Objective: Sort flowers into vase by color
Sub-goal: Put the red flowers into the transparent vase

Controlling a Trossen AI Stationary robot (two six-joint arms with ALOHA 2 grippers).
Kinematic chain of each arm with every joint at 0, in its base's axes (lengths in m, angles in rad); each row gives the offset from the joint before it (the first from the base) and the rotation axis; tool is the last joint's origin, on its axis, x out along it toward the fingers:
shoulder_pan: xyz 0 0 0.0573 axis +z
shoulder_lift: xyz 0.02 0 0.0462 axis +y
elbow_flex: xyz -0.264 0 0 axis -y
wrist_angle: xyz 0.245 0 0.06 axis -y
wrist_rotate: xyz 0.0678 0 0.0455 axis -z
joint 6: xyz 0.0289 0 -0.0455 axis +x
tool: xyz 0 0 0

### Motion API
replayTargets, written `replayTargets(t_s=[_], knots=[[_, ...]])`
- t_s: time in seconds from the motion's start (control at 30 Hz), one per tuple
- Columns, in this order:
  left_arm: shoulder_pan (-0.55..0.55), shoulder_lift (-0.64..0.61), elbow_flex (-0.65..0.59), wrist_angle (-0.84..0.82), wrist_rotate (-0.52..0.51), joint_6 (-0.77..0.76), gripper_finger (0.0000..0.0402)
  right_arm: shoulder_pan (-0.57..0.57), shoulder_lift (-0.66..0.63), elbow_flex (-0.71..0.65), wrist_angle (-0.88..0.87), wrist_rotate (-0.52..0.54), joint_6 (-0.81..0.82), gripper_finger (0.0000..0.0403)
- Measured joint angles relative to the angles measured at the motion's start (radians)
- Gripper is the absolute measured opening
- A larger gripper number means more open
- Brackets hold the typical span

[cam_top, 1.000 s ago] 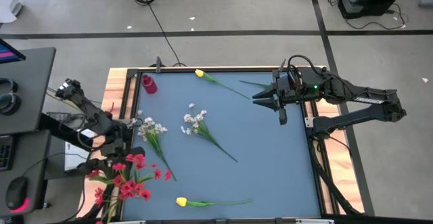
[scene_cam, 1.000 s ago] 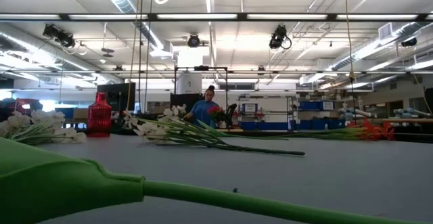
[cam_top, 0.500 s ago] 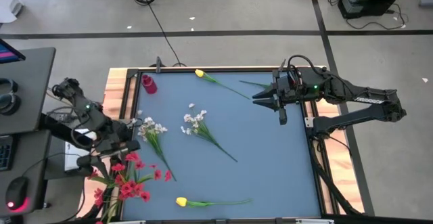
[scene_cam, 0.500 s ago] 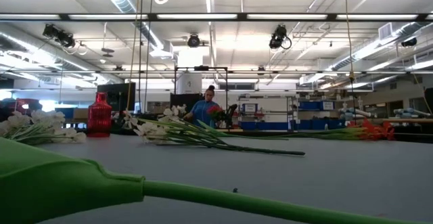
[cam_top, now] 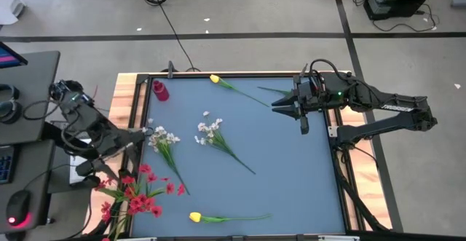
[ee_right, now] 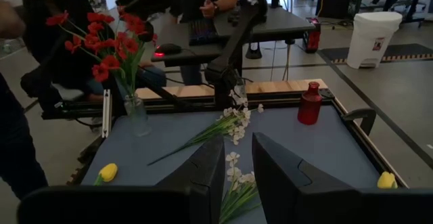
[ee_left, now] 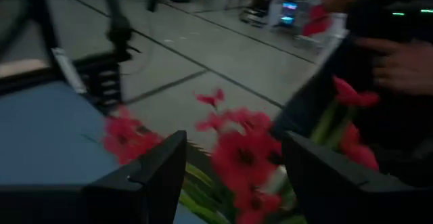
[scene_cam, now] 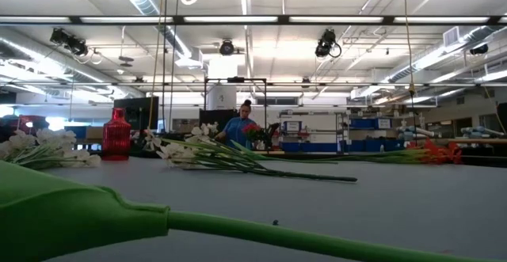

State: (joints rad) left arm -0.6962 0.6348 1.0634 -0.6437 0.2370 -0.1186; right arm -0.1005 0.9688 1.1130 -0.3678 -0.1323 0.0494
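With its fingers spread wide and empty, the left gripper [cam_top: 138, 140] hung beside red flowers [cam_top: 135, 194] standing in a clear vase [ee_right: 136, 114], apparently just placed, while the right gripper [cam_top: 280, 106], narrowly parted, waited.

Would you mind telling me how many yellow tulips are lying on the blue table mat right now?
2. One yellow tulip lies at the mat's far edge, right of the small red vase; the other yellow tulip lies at the near edge. None seems hidden.
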Motion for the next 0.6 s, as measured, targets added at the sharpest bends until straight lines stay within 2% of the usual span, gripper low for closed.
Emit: replayTargets(t_s=[0.2,0.37,0.47,0.6], knots=[[0.048,0.035,0.121,-0.131,-0.308,0.050,0.0247,0.000,0.000,0.000,0.000,0.000,0.000,0.0086],[0.129,0.016,0.185,-0.167,-0.493,0.068,0.0238,0.000,0.000,0.000,0.000,0.000,0.000,0.0086],[0.195,0.017,0.187,-0.198,-0.532,0.056,0.0223,0.000,0.000,0.000,0.000,0.000,0.000,0.0086],[0.284,0.062,0.115,-0.158,-0.486,0.046,0.0209,0.000,0.000,0.000,0.000,0.000,0.000,0.0086]])
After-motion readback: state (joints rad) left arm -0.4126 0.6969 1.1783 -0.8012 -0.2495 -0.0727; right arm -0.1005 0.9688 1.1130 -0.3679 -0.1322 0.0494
